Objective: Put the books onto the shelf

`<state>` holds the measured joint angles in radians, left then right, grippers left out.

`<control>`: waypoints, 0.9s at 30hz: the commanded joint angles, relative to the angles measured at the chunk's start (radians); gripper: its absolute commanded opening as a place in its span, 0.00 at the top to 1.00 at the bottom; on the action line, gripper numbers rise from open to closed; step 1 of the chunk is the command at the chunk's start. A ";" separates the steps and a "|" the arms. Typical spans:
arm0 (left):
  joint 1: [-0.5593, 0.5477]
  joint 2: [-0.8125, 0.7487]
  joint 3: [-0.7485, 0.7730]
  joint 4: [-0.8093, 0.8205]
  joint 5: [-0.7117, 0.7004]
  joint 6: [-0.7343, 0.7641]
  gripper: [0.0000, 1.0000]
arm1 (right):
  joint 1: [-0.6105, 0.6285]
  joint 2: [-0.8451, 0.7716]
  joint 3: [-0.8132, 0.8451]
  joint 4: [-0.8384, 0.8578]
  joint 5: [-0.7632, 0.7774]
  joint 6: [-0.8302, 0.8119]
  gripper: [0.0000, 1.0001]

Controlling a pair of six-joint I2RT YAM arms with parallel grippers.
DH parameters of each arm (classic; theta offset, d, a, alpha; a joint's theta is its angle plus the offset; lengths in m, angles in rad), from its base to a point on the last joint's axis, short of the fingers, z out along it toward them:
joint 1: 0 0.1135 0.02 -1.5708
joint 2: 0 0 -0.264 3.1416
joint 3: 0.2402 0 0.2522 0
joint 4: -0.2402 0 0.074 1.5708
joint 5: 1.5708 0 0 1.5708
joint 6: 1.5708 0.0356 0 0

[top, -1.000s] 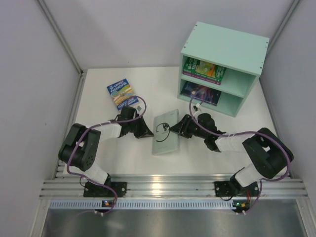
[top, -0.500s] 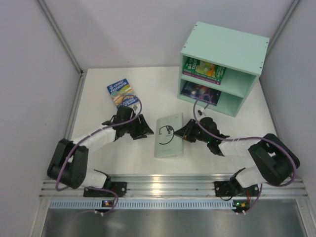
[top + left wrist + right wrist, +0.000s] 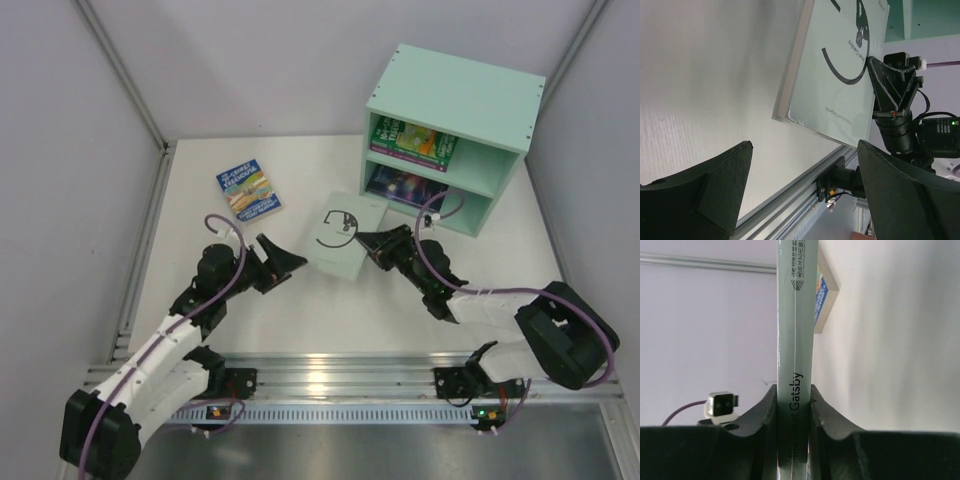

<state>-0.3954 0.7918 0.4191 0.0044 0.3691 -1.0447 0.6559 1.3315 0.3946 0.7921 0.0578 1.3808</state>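
My right gripper (image 3: 370,243) (image 3: 794,400) is shut on the spine edge of a pale green book (image 3: 340,234) (image 3: 795,330) (image 3: 840,65) and holds it raised and tilted over the table, left of the shelf (image 3: 455,105). Out to the book's left, my left gripper (image 3: 282,263) (image 3: 805,190) is open and holds nothing. A blue book with a yellow picture (image 3: 250,188) (image 3: 821,302) lies flat at the far left. The mint-green shelf has a green book (image 3: 412,141) in its upper compartment and a dark blue-purple book (image 3: 404,187) in the lower one.
White walls close in the table on both sides and at the back. An aluminium rail (image 3: 340,380) (image 3: 805,180) runs along the near edge by the arm bases. Purple cables loop off both wrists.
The left gripper has opened and risen beside the pale green book. The right gripper has closed on the book and carried it up towards the shelf.
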 commanded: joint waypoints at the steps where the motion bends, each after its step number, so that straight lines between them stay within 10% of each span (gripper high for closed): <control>1: -0.005 0.006 -0.025 0.202 0.030 -0.078 0.09 | 0.053 0.001 0.066 0.285 0.077 0.095 1.00; 12: -0.029 0.130 -0.097 0.454 0.030 -0.141 0.16 | 0.120 0.099 0.052 0.455 0.107 0.185 1.00; 15: -0.030 0.178 -0.086 0.474 0.059 -0.123 0.29 | 0.122 0.129 0.053 0.499 0.047 0.192 1.00; 17: -0.030 0.208 -0.066 0.473 0.082 -0.098 0.60 | 0.113 0.162 0.055 0.551 -0.045 0.179 0.99; 22: -0.030 0.256 -0.025 0.465 0.146 -0.061 0.99 | 0.059 0.224 0.070 0.556 -0.243 0.127 0.82; 27: -0.028 0.313 -0.005 0.540 0.264 -0.061 1.00 | 0.001 0.236 -0.016 0.616 -0.266 0.138 0.73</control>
<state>-0.4057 1.0698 0.3805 0.4770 0.4847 -1.2423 0.6590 1.5745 0.3801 1.1614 -0.0326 1.5532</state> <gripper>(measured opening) 0.290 0.276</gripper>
